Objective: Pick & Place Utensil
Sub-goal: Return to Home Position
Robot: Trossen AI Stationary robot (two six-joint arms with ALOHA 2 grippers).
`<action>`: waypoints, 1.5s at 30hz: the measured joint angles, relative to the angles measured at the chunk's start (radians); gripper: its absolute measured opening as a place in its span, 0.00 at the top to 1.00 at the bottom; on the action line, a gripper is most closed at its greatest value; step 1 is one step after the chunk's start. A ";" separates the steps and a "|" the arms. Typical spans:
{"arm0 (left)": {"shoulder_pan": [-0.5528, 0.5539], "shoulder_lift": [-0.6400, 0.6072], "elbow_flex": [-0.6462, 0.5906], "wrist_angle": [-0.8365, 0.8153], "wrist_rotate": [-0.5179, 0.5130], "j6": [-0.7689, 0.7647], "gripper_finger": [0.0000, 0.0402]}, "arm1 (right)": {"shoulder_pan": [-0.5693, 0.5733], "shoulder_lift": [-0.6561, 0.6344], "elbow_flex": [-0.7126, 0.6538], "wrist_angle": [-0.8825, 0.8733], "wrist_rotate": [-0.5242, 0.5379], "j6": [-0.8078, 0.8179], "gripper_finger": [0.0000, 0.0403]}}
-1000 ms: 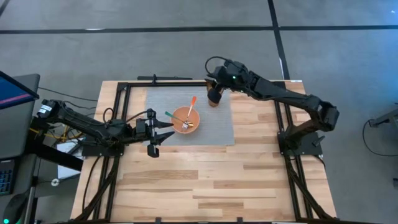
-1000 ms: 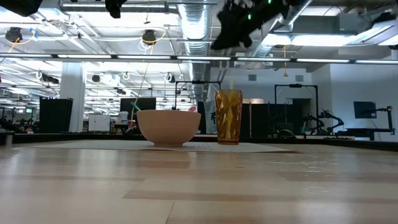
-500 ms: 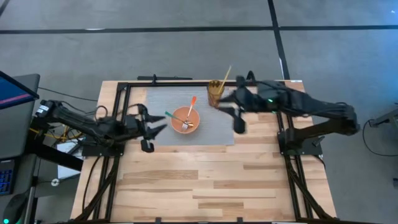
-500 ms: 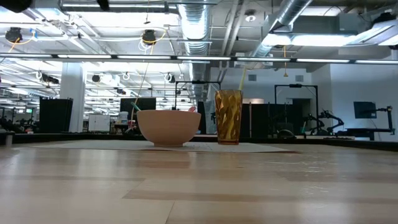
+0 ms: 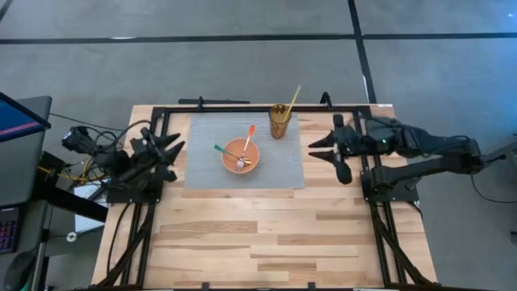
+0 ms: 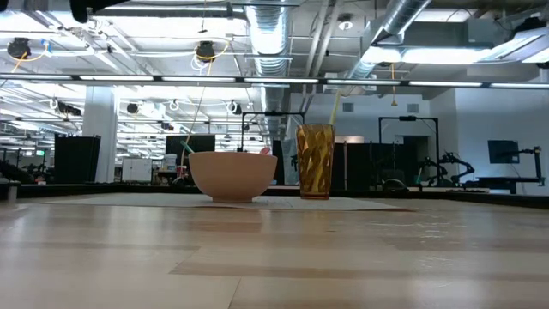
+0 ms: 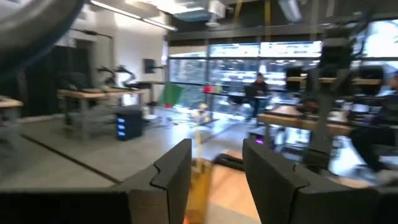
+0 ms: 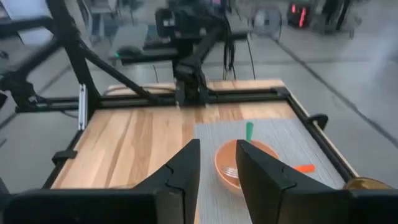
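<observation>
An amber faceted cup (image 5: 279, 123) stands on the grey mat's far part. A yellow utensil (image 5: 292, 98) stands in it, its handle leaning on the rim. An orange bowl (image 5: 241, 154) sits mid-mat and holds a fork (image 5: 241, 162), a green-handled utensil (image 5: 220, 149) and an orange-handled utensil (image 5: 250, 134), both handles resting over the rim. My left gripper (image 5: 171, 149) is open near the table's left edge, well clear of the bowl. My right gripper (image 5: 328, 159) is open, right of the mat. The low view shows the bowl (image 6: 232, 174) and cup (image 6: 315, 160), and part of my left gripper at the top left edge.
A grey mat (image 5: 202, 170) covers the table's far middle. A black metal frame (image 5: 242, 107) runs along the far edge and both sides. Bare wood (image 5: 266, 234) fills the near half. In the left wrist view a person (image 7: 256, 93) sits in the room beyond.
My right gripper was over the cup and has drawn away toward the table's right edge. The yellow utensil now stands leaning in the cup. My left gripper was beside the bowl and has pulled back toward the left edge, staying open.
</observation>
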 joint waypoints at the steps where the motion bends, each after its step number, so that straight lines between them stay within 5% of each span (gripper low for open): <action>1: -0.023 -0.021 -0.017 -0.003 0.000 -0.009 0.64 | 0.000 -0.037 -0.056 0.048 0.000 -0.002 0.76; 10: -0.137 -0.183 -0.155 0.003 0.000 -0.040 0.64 | 0.000 -0.314 -0.441 0.305 -0.002 0.046 0.76; 27: -0.152 -0.232 -0.288 0.004 -0.003 -0.160 0.64 | 0.000 -0.680 -0.730 0.361 0.000 0.075 0.76; 45: -0.152 -0.228 -0.374 0.003 -0.004 -0.248 0.64 | -0.001 -0.679 -1.012 0.716 0.001 0.075 0.76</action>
